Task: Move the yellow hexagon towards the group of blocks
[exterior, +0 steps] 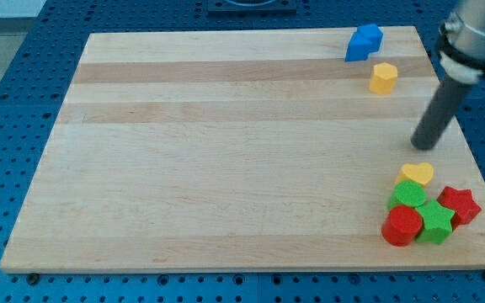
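Note:
The yellow hexagon (383,77) lies near the view's top right of the wooden board, just below a blue block (364,43). A group of blocks sits at the bottom right: a yellow heart-like block (417,174), a green block (408,195), a green star (435,221), a red cylinder (402,225) and a red star (459,204). My tip (422,146) stands between the hexagon and the group, right of and below the hexagon, just above the yellow heart block, touching neither.
The wooden board (226,151) rests on a blue perforated table (23,93). The board's right edge runs close to the rod and the group.

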Controlling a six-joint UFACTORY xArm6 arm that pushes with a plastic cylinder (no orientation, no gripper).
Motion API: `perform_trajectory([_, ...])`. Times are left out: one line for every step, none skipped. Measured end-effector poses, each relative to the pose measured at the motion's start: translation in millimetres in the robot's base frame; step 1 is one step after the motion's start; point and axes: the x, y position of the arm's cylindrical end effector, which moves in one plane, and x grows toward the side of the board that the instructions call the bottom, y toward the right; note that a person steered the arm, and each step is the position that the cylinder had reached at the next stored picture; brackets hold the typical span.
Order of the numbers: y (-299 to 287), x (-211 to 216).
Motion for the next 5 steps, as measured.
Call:
perform_trajectory([0.7,-78.2])
perform_trajectory([0.6,-154.1])
perform_trajectory([-19.5,-164.6])
perform_trajectory([-50.9,-141.0])
perform_trajectory([-62.7,-119.0])
